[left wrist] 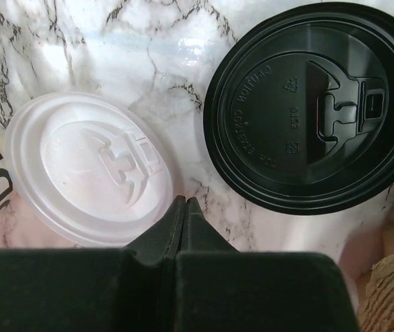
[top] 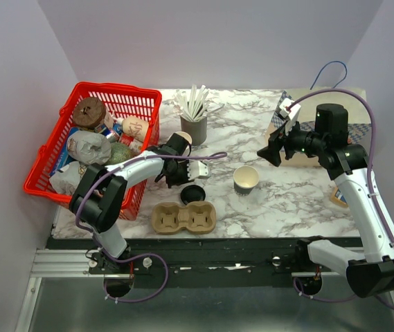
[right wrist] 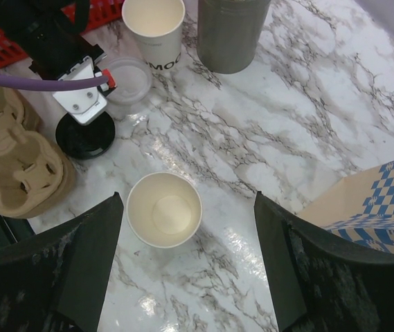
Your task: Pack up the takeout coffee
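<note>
While cup point(top: 246, 178) stands upright on the marble table point(top: 252, 117), right of centre, its top open and pale inside showing, white lid point(left wrist: 89, 169) lies flat on the marble well to its left. Cup body reads dark grey from above.

Right claw point(right wrist: 187, 197): jaws spread wide, holding nothing, touching nothing. Wrist view looks down on the cup between the 2 fingers, nearer the left one. Top view puts the claw raised off the table, just behind and right of the cup, with a gap between them.

Left claw point(left wrist: 185, 202): pinched fully shut, 2 fingers pressed together with nothing between them. Tips sit at the near rim of the white lid, over the strip of marble between the 2 lids. Cannot tell whether they touch the rim.

Black lid point(left wrist: 307, 104): flat, top face up, beside the white lid, not touching it.

Cream cup point(right wrist: 154, 24): upright, open, printed lettering, just beside the white lid on its far side.

Carrier point(top: 183, 217): brown pulp, at the near table edge, next to the black lid.

Grey holder point(top: 194, 129) with white sticks stands behind the cream cup. Red basket point(top: 117, 90), full of groceries, at far left. Blue-checked bag point(right wrist: 383, 200) lies right of the cup.
</note>
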You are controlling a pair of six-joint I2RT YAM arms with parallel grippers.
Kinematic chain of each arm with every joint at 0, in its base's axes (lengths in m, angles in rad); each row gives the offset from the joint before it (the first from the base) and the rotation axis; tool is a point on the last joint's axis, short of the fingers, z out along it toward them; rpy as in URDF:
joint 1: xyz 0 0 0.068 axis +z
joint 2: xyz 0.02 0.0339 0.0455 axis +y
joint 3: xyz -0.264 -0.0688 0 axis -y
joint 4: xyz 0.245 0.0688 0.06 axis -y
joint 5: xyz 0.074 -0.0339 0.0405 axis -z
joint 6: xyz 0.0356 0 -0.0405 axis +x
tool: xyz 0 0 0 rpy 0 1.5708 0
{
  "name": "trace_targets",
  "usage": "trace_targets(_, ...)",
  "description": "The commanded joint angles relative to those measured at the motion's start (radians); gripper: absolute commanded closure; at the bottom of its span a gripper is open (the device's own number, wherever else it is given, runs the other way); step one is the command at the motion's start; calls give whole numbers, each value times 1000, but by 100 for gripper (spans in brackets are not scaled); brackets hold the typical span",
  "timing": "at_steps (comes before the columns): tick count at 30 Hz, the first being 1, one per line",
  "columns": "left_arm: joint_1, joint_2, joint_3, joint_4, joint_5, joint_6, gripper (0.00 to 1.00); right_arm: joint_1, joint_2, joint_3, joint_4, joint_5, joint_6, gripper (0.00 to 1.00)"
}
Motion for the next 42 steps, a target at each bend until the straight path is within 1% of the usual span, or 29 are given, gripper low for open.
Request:
trace_targets(1, -3, -55, 28, -43, -16, -46, 100, 1, -1, 14, -17, 23, 9, 14)
trace_targets(3, -3, -109, 63, -111, 9, -68, 100, 0, -7, 20, -33, 35, 11, 14)
trace_targets(5, -3, -149, 89, -186, 80, -104, 100, 1, -15, 25, -48, 63, 32, 14)
trace_targets(8, -8, -210, 120, -246, 179, -154, 100, 0, -30, 17, -65, 101, 34, 14)
trace_targets(10, -20, -233, 123, -249, 196, -178, 100, 0, -33, 6, -63, 112, 41, 14)
trace_targets(12, -44, -244, 90, -197, 161, -215, 99, -2, -30, -4, -44, 103, 55, 14)
trace_targets(13, -51, -242, 77, -170, 138, -218, 80, -2, -27, -6, -36, 100, 81, 14)
trace_targets(14, -67, -236, 65, -124, 112, -206, 73, -2, -20, -6, -19, 94, 92, 14)
trace_targets(16, -77, -197, 54, -88, 37, -186, 63, 0, -15, -1, -10, 71, 107, 14)
trace_targets(18, -77, -126, 81, -63, -31, -171, 60, 0, -9, 6, -10, 60, 107, 14)
trace_targets(20, -77, -72, 115, -70, -62, -180, 57, -2, -9, 11, -16, 65, 100, 14)
trace_targets(22, -77, -17, 152, -68, -86, -209, 52, -2, -17, 6, -17, 68, 89, 14)
trace_targets(25, -80, 24, 177, -54, -79, -274, 50, 0, -30, -3, -19, 71, 86, 14)
trace_targets(29, -86, 63, 189, -25, -117, -348, 49, 0, -47, -32, -4, 75, 93, 14)
trace_targets(33, -87, 93, 194, -4, -137, -387, 52, -2, -50, -40, -2, 77, 98, 14)
trace_targets(42, -87, 169, 230, 16, -152, -421, 57, 0, -30, -29, 0, 77, 95, 14)
